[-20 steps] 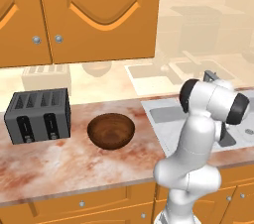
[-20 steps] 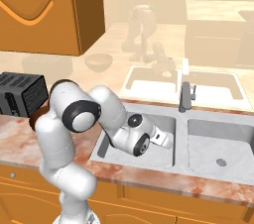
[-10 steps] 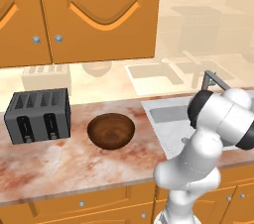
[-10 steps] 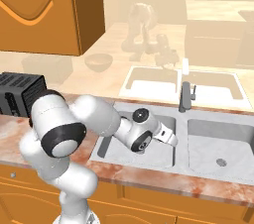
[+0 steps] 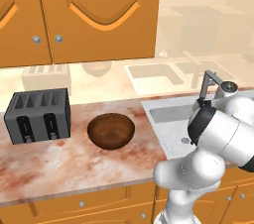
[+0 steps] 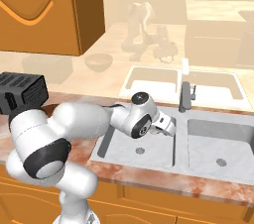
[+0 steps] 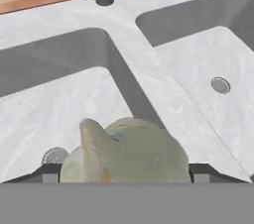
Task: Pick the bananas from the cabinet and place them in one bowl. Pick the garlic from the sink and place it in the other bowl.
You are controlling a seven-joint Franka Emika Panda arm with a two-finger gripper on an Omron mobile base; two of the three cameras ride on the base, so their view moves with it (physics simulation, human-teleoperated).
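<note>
The garlic (image 7: 129, 151), a pale grey-green lump, sits between my dark fingertips (image 7: 49, 172) in the hand view, held well above the floor of the sink (image 7: 163, 94). My gripper (image 6: 166, 126) hangs over the left basin close to the divider, shut on the garlic. A brown wooden bowl (image 5: 111, 130) stands on the counter left of the sink (image 5: 168, 114). The doors of the cabinet (image 5: 99, 15) are closed, and the bananas are hidden.
A dark toaster (image 5: 38, 115) stands left of the bowl. The grey faucet (image 6: 184, 96) rises behind the divider between the two basins, just beyond my hand. A round drain (image 7: 220, 85) lies in the right basin.
My hand has risen a little over the left basin and shifted toward the divider with the garlic in it. The arm's upper links have swung round.
</note>
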